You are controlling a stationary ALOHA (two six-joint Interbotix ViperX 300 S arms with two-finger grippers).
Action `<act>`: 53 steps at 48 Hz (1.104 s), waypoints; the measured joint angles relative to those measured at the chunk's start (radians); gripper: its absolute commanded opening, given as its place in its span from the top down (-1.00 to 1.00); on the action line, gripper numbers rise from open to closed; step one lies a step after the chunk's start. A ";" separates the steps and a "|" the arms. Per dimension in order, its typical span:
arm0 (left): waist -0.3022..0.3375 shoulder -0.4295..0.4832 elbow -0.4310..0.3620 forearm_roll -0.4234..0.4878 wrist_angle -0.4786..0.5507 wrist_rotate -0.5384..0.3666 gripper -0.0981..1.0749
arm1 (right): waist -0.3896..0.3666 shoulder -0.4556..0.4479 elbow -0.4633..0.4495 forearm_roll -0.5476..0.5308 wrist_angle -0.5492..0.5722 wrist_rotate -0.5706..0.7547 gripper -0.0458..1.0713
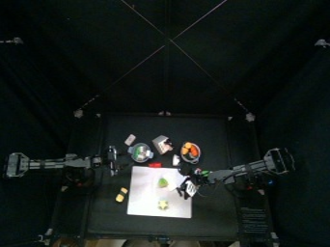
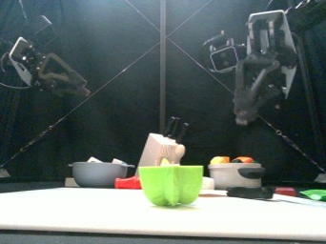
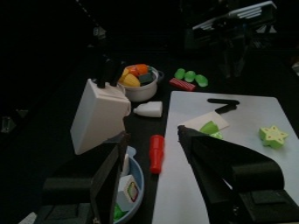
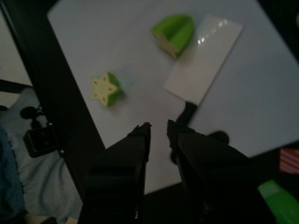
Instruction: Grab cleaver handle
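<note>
At the white cutting board's (image 4: 128, 61) right edge the cleaver handle (image 4: 187, 112) lies flat, its long axis running from the pale blade (image 4: 205, 59) straight toward the right gripper (image 4: 160, 133), whose narrowly parted jaws hover above it, while the left gripper (image 3: 158, 162) hangs spread apart.

The right arm is reaching in from its side, bending down at the elbow so its gripper (image 4: 156, 140) is hanging low over the table (image 1: 103, 198), its two fingers (image 4: 131, 147) standing slightly parted with a narrow gap between them. The left arm is resting raised at its own side, its gripper (image 3: 163, 171) pointing across the table with its fingers spread wide apart.
</note>
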 measured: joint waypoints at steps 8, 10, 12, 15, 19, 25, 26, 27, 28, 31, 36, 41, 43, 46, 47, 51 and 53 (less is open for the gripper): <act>0.000 0.000 0.008 -0.011 -0.002 -0.003 -0.65 | 0.002 0.086 -0.041 0.040 0.037 0.002 -0.24; 0.000 0.000 0.008 -0.017 0.000 -0.005 -0.65 | 0.002 0.104 -0.052 0.043 0.044 0.002 -0.24; 0.000 0.000 0.009 -0.020 -0.002 -0.003 -0.65 | 0.003 0.123 -0.064 0.046 0.048 0.002 -0.24; 0.000 0.002 0.011 -0.023 -0.002 -0.005 -0.65 | 0.009 0.149 -0.083 0.049 0.055 0.000 -0.24; 0.000 0.000 0.012 -0.028 -0.002 -0.005 -0.65 | 0.011 0.179 -0.106 0.046 0.078 0.002 -0.24; -0.003 0.000 0.014 -0.041 0.000 -0.003 -0.65 | 0.011 0.224 -0.135 0.041 0.137 0.002 -0.24; -0.003 0.000 0.014 -0.044 -0.002 -0.003 -0.65 | 0.011 0.235 -0.141 0.041 0.152 0.000 -0.24; -0.005 0.000 0.017 -0.049 -0.002 -0.005 -0.65 | 0.011 0.239 -0.146 0.041 0.161 0.002 -0.24; -0.005 0.000 0.017 -0.051 0.000 -0.006 -0.65 | 0.011 0.245 -0.149 0.041 0.169 0.002 -0.24; -0.005 0.000 0.017 -0.060 0.000 -0.006 -0.65 | 0.014 0.262 -0.160 0.040 0.190 0.002 -0.24; -0.005 0.000 0.017 -0.069 0.000 -0.005 -0.65 | 0.014 0.278 -0.172 0.037 0.206 0.002 -0.24; -0.005 0.000 0.018 -0.071 0.000 -0.005 -0.65 | 0.014 0.293 -0.183 0.035 0.207 0.000 -0.24; -0.005 0.000 0.020 -0.071 0.000 -0.005 -0.65 | 0.014 0.296 -0.186 0.035 0.207 0.000 -0.24; -0.005 0.000 0.020 -0.071 0.000 -0.005 -0.65 | 0.015 0.304 -0.192 0.031 0.209 0.002 -0.24; -0.005 0.000 0.020 -0.071 0.000 -0.005 -0.65 | 0.015 0.304 -0.192 0.031 0.210 0.002 -0.24; -0.005 0.000 0.018 -0.071 -0.002 -0.005 -0.65 | 0.017 0.314 -0.196 0.028 0.213 0.000 -0.23; -0.005 0.000 0.020 -0.069 0.000 -0.005 -0.65 | 0.017 0.318 -0.199 0.026 0.213 0.000 -0.23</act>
